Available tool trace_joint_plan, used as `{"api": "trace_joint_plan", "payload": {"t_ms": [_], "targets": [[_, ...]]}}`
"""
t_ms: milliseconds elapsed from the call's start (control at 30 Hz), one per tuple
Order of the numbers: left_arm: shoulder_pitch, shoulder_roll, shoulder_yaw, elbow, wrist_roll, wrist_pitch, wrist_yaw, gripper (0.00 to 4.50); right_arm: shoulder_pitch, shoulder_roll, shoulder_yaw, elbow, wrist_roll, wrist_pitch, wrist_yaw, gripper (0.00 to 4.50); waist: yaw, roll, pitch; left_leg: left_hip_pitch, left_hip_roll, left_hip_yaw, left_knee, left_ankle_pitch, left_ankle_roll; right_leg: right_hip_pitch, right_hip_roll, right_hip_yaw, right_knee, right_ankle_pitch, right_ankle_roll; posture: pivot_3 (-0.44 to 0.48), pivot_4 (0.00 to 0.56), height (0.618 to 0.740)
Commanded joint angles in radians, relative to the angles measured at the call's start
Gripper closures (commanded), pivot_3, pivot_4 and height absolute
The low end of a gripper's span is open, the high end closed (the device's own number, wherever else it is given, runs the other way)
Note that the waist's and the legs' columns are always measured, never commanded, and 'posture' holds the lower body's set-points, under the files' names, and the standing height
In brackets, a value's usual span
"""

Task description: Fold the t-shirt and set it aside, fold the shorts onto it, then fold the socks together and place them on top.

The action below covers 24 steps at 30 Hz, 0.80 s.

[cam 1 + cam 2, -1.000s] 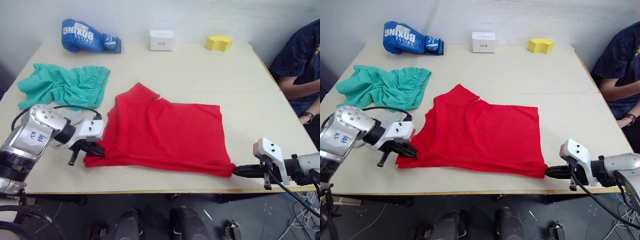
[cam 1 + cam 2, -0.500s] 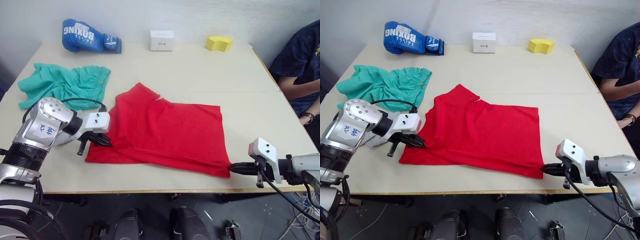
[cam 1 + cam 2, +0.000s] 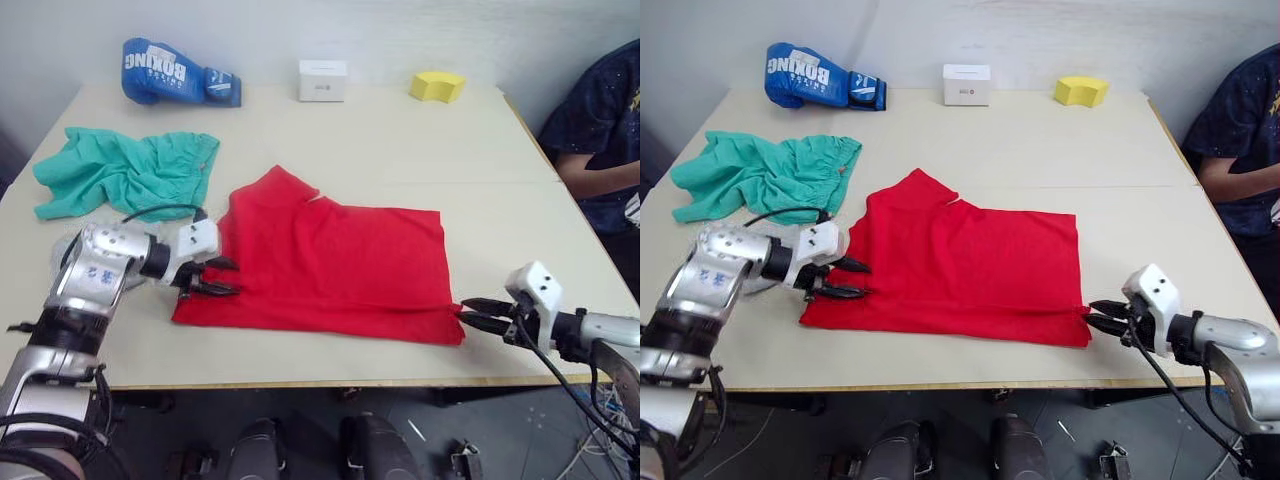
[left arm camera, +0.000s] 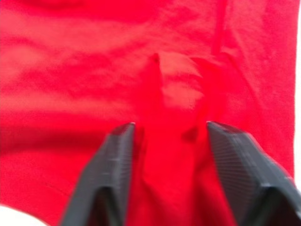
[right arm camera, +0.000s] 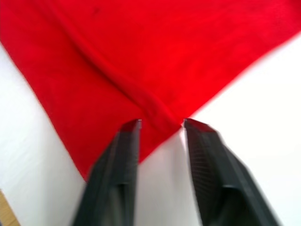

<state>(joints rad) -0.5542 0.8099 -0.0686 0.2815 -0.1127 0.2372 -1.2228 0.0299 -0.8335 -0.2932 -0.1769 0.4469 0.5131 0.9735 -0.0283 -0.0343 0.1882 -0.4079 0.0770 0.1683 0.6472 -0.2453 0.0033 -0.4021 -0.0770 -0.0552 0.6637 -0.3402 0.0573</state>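
Left wrist view shows my left gripper open, jaws straddling a t-shirt fold. My right gripper is parted around its corner; the head views add the shorts.

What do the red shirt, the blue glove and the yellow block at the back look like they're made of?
The t-shirt looks like soft matte knit cloth: it lies limp and creases at its edges. The boxing glove seems to be padded synthetic leather, smooth with a slight sheen and printed white letters. The yellow block looks like foam or sponge, dull and soft-edged, though plastic cannot be ruled out.
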Motion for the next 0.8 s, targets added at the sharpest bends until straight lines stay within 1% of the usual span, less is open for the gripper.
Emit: {"api": "trace_joint_plan", "payload": {"t_ms": [33, 100, 133, 167, 200, 233, 333, 400, 433, 500, 533, 567, 633, 700, 767, 800], "targets": [[0.091, -0.029, 0.213, -0.140, -0.110, 0.073, 0.169, 0.72, 0.047, 0.025, -0.153, -0.060, 0.042, -0.066, -0.031, 1.83, 0.001, 0.000, 0.000, 0.000, 0.000, 0.000, 0.000, 0.000, 0.000, 0.000, 0.000, 0.000, 0.000, 0.000, 0.000, 0.000, 0.150, 0.740], [0.190, -0.048, 0.328, -0.254, -0.209, 0.098, 0.184, 0.72, 0.070, 0.051, -0.214, -0.103, 0.102, -0.066, -0.024, 1.83, 0.000, 0.000, 0.000, 0.001, 0.000, 0.000, 0.000, -0.001, 0.001, 0.001, 0.000, 0.000, 0.000, 0.001, 0.001, 0.000, 0.150, 0.740], [0.223, -0.051, 0.357, -0.292, -0.235, 0.102, 0.185, 0.72, 0.077, 0.058, -0.230, -0.119, 0.124, -0.061, -0.022, 1.83, -0.002, 0.000, 0.000, 0.002, 0.000, -0.001, 0.000, -0.002, 0.002, 0.003, 0.000, 0.000, 0.000, 0.001, 0.001, 0.000, 0.150, 0.740], [0.267, -0.045, 0.373, -0.343, -0.264, 0.132, 0.177, 0.87, 0.080, 0.072, -0.234, -0.155, 0.162, -0.034, -0.032, 1.99, -0.003, 0.000, 0.000, 0.003, 0.000, -0.001, -0.001, -0.002, 0.002, 0.004, 0.000, 0.000, -0.001, 0.001, 0.001, 0.000, 0.150, 0.740], [0.297, -0.040, 0.382, -0.380, -0.284, 0.159, 0.177, 1.12, 0.082, 0.080, -0.236, -0.179, 0.189, -0.014, -0.041, 2.27, -0.003, 0.000, 0.000, 0.005, 0.000, -0.001, -0.002, -0.003, 0.002, 0.006, 0.000, 0.000, -0.001, 0.001, 0.001, 0.000, 0.150, 0.740], [0.341, -0.046, 0.387, -0.437, -0.308, 0.175, 0.179, 1.36, 0.089, 0.107, -0.192, -0.238, 0.205, -0.007, -0.058, 2.51, -0.002, 0.000, 0.000, 0.006, 0.000, -0.001, -0.002, -0.004, 0.002, 0.007, 0.000, 0.000, -0.001, 0.001, 0.001, 0.000, 0.150, 0.740], [0.440, -0.095, 0.366, -0.573, -0.324, 0.177, 0.235, 2.34, 0.102, 0.214, 0.022, -0.384, 0.139, -0.069, -0.112, 3.59, -0.002, 0.001, -0.001, 0.008, 0.001, -0.002, -0.004, -0.004, 0.001, 0.008, 0.000, 0.000, -0.002, 0.000, 0.000, 0.000, 0.150, 0.740], [0.505, -0.123, 0.321, -0.635, -0.283, 0.131, 0.265, 2.97, 0.108, 0.274, 0.164, -0.422, 0.058, -0.107, -0.155, 4.31, -0.002, 0.001, -0.001, 0.008, 0.001, -0.002, -0.005, -0.004, 0.001, 0.008, 0.000, 0.000, -0.002, 0.000, -0.001, 0.000, 0.150, 0.740], [0.527, -0.129, 0.304, -0.652, -0.264, 0.105, 0.271, 3.30, 0.110, 0.292, 0.207, -0.427, 0.028, -0.121, -0.171, 4.50, -0.002, 0.002, -0.001, 0.007, 0.001, -0.002, -0.006, -0.004, 0.001, 0.007, 0.000, 0.000, -0.002, 0.000, -0.001, 0.000, 0.150, 0.740], [0.578, -0.171, 0.259, -0.669, -0.210, 0.047, 0.325, 3.94, 0.098, 0.356, 0.331, -0.382, -0.085, -0.194, -0.227, 4.50, -0.001, 0.001, -0.001, 0.007, 0.000, -0.002, -0.006, -0.007, -0.004, 0.007, 0.000, 0.000, -0.003, 0.000, -0.001, 0.000, 0.150, 0.740], [0.592, -0.212, 0.246, -0.659, -0.185, 0.023, 0.382, 4.27, 0.088, 0.384, 0.390, -0.341, -0.149, -0.238, -0.254, 4.50, -0.001, 0.002, -0.002, 0.007, 0.000, -0.002, -0.005, -0.007, -0.004, 0.007, 0.000, 0.000, -0.003, 0.000, -0.001, 0.000, 0.150, 0.740], [0.600, -0.248, 0.239, -0.641, -0.154, -0.007, 0.436, 4.46, 0.079, 0.407, 0.436, -0.299, -0.205, -0.282, -0.277, 4.50, 0.000, 0.002, -0.002, 0.007, 0.000, -0.001, -0.005, -0.007, -0.004, 0.007, 0.000, 0.000, -0.004, 0.000, -0.001, 0.000, 0.150, 0.740], [0.604, -0.300, 0.239, -0.606, -0.103, -0.042, 0.523, 4.46, 0.064, 0.436, 0.473, -0.239, -0.285, -0.342, -0.328, 4.50, 0.000, 0.001, -0.002, 0.007, 0.000, -0.002, -0.004, -0.008, -0.003, 0.007, -0.001, -0.001, -0.004, 0.000, -0.001, 0.000, 0.150, 0.740], [0.600, -0.331, 0.250, -0.573, -0.045, -0.044, 0.618, 4.46, 0.057, 0.458, 0.451, -0.205, -0.322, -0.370, -0.389, 4.50, 0.000, 0.002, -0.002, 0.006, 0.000, -0.002, -0.003, -0.008, -0.003, 0.007, -0.001, -0.001, -0.004, 0.000, -0.001, 0.000, 0.150, 0.740], [0.605, -0.338, 0.260, -0.548, -0.016, -0.027, 0.675, 4.46, 0.070, 0.430, 0.421, -0.188, -0.315, -0.375, -0.374, 4.50, 0.000, 0.001, -0.002, 0.006, 0.000, -0.002, -0.004, -0.008, -0.003, 0.007, -0.001, -0.001, -0.004, 0.000, -0.001, 0.000, 0.150, 0.740], [0.615, -0.332, 0.264, -0.538, -0.010, -0.026, 0.683, 4.46, 0.084, 0.403, 0.398, -0.176, -0.312, -0.391, -0.358, 4.50, 0.000, 0.001, -0.002, 0.006, 0.000, -0.002, -0.004, -0.008, -0.003, 0.007, -0.001, -0.001, -0.004, 0.000, -0.001, 0.000, 0.150, 0.740]]}}
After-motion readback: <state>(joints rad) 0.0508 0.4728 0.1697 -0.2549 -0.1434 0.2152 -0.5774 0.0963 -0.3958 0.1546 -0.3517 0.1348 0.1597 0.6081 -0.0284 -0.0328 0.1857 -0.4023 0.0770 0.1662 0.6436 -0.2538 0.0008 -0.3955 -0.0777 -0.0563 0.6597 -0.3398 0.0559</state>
